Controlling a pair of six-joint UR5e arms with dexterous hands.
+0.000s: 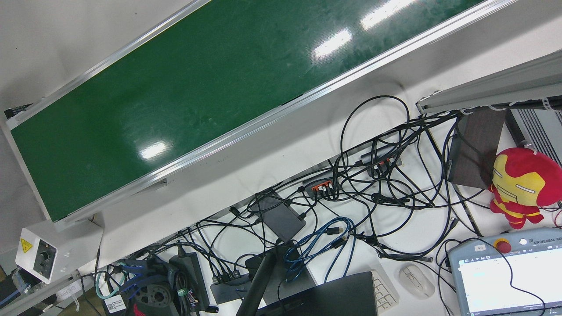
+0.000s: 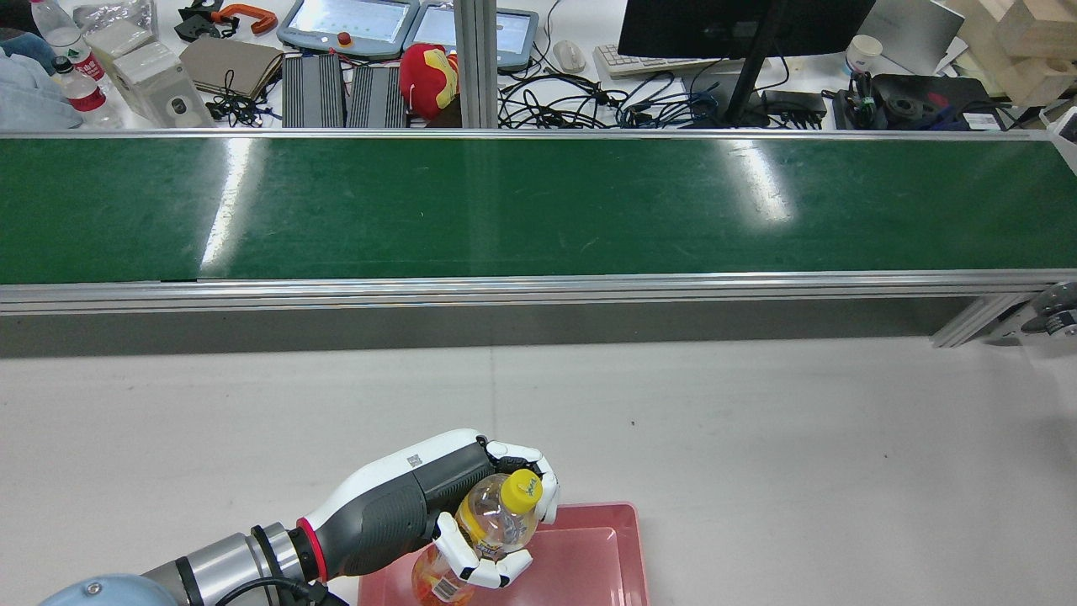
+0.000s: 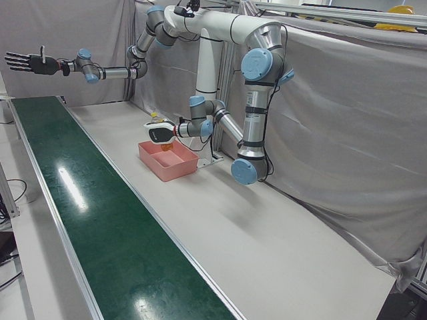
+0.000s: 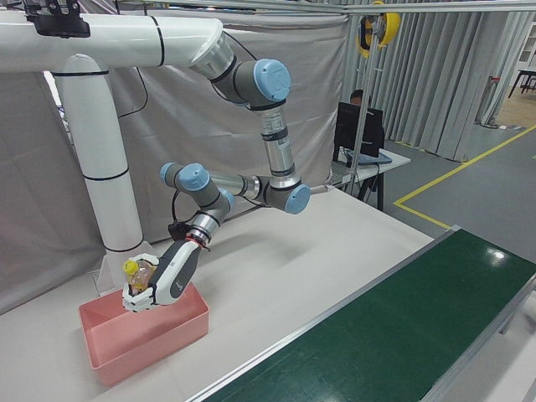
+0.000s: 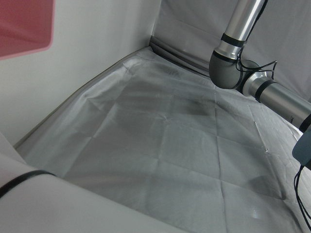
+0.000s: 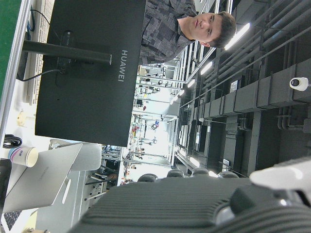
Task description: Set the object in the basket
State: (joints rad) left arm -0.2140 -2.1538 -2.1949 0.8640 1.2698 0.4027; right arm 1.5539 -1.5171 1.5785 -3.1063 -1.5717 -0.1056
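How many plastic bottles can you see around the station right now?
3: one yellow-capped bottle held by the left hand above the pink basket; two water bottles on the far desk. Others may be hidden.

"HUAWEI" runs across the back of the black monitor (image 6: 92, 73) in the right hand view. In the front view, the teach pendant (image 1: 509, 272) bears "UNIVERSAL RO…", cut off at the edge, and a yellow warning triangle (image 1: 26, 245) marks the conveyor's control box (image 1: 46, 254).

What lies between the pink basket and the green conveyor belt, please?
Only bare white table. In the rear view nothing stands between the basket and the belt; the left hand, holding the bottle, is over the basket itself.
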